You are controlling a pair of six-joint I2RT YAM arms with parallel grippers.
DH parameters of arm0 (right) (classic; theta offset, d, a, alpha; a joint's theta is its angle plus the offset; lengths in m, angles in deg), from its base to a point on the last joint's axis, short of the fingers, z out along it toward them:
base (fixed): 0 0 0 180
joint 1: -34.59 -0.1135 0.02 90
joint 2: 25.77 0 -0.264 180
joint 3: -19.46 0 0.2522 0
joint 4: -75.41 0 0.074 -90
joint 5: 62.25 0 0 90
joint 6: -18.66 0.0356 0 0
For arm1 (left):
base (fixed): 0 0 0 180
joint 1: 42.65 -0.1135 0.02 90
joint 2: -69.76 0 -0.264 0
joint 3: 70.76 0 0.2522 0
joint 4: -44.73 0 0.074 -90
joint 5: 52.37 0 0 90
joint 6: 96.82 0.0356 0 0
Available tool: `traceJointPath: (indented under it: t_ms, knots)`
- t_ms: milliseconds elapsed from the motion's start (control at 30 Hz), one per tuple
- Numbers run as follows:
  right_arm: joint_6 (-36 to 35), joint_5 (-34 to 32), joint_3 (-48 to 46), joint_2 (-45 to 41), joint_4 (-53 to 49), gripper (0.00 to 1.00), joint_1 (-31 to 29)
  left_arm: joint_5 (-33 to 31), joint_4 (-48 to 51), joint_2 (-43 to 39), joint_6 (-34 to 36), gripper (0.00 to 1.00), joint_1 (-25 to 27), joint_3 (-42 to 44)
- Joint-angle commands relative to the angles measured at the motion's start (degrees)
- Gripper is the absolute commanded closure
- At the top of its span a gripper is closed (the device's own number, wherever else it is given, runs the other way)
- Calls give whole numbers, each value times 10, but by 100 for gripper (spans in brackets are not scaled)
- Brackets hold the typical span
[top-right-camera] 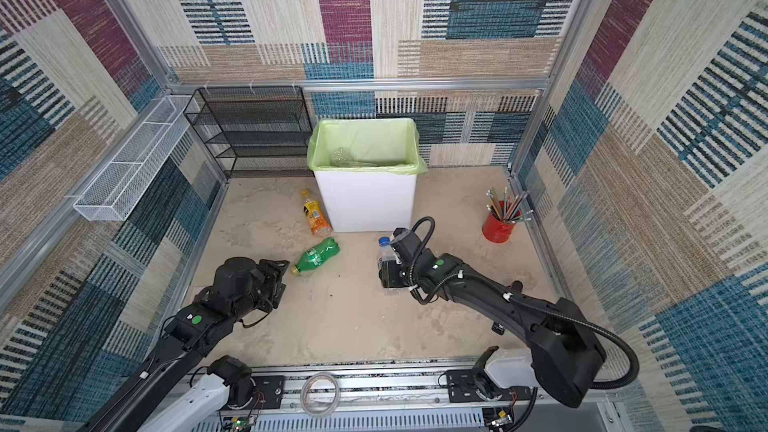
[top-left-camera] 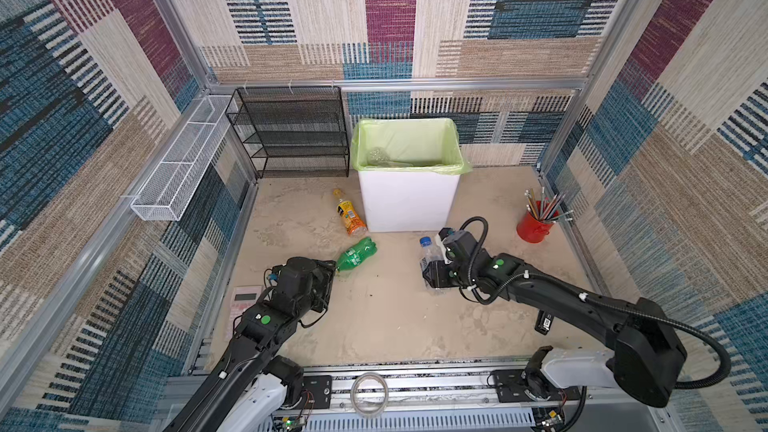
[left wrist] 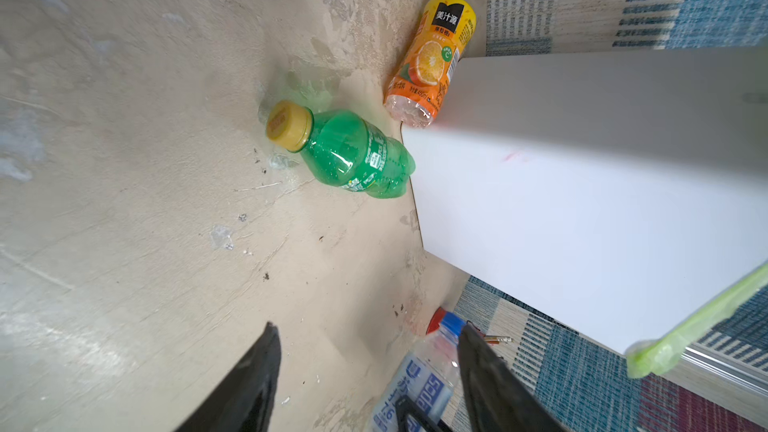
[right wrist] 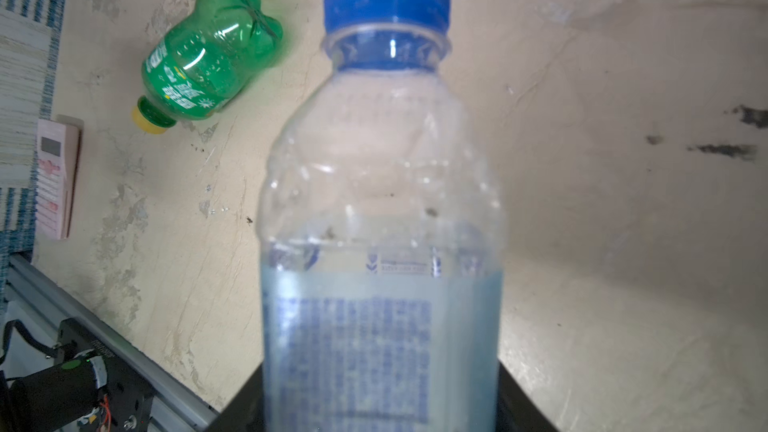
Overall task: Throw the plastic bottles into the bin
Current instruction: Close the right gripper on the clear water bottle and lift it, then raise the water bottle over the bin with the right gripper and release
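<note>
The white bin [top-left-camera: 409,201] [top-right-camera: 365,203] with its light-green liner stands at the back; a clear bottle [top-left-camera: 378,155] lies inside. An orange juice bottle [top-left-camera: 350,213] [left wrist: 436,47] lies against the bin's left side. A green bottle [top-left-camera: 356,254] [top-right-camera: 316,258] [left wrist: 349,151] [right wrist: 208,64] with a yellow cap lies on the floor in front of it. My left gripper [top-left-camera: 331,271] [left wrist: 366,326] is open and empty, just short of the green bottle's cap. My right gripper [top-left-camera: 434,274] [right wrist: 382,401] is shut on a clear blue-capped bottle [top-left-camera: 428,257] [top-right-camera: 386,257] [right wrist: 382,201].
A black mesh rack [top-left-camera: 291,135] and a white wire basket [top-left-camera: 178,168] are at the back left. A red cup of pencils [top-left-camera: 536,226] stands at the right. A pink calculator [top-left-camera: 245,301] lies by my left arm, a black stapler [top-left-camera: 544,322] by my right arm.
</note>
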Motion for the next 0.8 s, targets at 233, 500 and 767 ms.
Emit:
traceJointPath:
  t_ms: [233,500,767]
  knots:
    - [39,43,-74,-165,-7,43,71,33,-59,52,27,31,0,-19]
    - [77,77,-91,-301,38,41,106,41,-63,68,34,32,0,-32]
    - [107,64,5,-286,165,41,108,37,-40,48,38,32,0,-39]
